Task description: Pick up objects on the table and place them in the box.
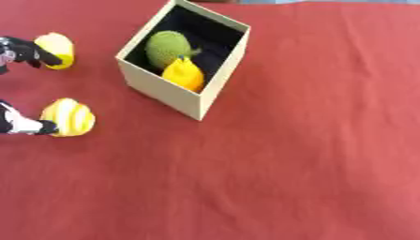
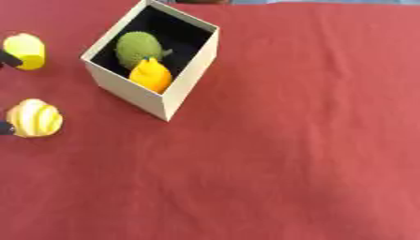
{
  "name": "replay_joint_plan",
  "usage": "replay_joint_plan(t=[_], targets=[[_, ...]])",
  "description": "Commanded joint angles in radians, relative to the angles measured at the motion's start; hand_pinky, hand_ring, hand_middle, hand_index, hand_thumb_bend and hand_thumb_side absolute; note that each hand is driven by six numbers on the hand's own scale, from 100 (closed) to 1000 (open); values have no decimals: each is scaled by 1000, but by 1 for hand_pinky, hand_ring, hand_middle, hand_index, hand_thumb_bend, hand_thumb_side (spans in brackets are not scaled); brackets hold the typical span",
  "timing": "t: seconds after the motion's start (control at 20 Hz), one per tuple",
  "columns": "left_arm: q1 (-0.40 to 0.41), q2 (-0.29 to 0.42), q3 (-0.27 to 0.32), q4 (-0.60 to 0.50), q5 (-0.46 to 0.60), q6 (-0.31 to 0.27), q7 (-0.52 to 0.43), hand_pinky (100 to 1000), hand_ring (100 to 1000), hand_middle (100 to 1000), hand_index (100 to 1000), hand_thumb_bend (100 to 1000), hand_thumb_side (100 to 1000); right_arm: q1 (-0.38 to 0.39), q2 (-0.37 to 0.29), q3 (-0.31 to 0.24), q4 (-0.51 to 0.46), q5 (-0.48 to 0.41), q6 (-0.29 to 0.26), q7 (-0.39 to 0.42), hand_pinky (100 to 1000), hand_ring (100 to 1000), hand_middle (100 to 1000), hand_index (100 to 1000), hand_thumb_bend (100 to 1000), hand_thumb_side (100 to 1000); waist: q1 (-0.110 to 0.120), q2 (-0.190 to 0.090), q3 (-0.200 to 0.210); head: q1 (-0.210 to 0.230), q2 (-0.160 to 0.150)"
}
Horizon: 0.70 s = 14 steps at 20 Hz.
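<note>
An open cardboard box (image 1: 161,87) stands on the red cloth at the upper middle, turned at an angle. Inside it lie a green round fruit (image 1: 168,47) and an orange-yellow fruit (image 1: 184,75). Left of the box are two more objects: a plain yellow one (image 1: 57,49) at the top left and a yellow one with white stripes (image 1: 70,117) below it. My left hand (image 1: 20,123) comes in at the left edge, open and mostly cut off. One black finger (image 1: 34,52) is above the plain yellow object in view and another tip overlaps the striped one, without touching them. My right hand is out of view.
The red cloth (image 1: 311,154) covers the whole table, with broad bare cloth to the right of and below the box. A thin strip of something pale shows along the far top edge.
</note>
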Motion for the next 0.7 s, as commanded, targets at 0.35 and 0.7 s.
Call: replay_joint_plan(t=[0.35,0.7], targets=[[-40,-30,-35,121,-27,-39,-40,886,857,839,919,646,415,9,-7,-29,-15,-3,12,-17,827,835,740,787,100,522,7,-23,-9,5,-2],[-45,-58,-50,194,-90,-62,-40,871,847,822,902,615,388,20,6,-31,-15,-13,19,-19,828,834,739,786,100,542,9,-20,-14,8,-7]])
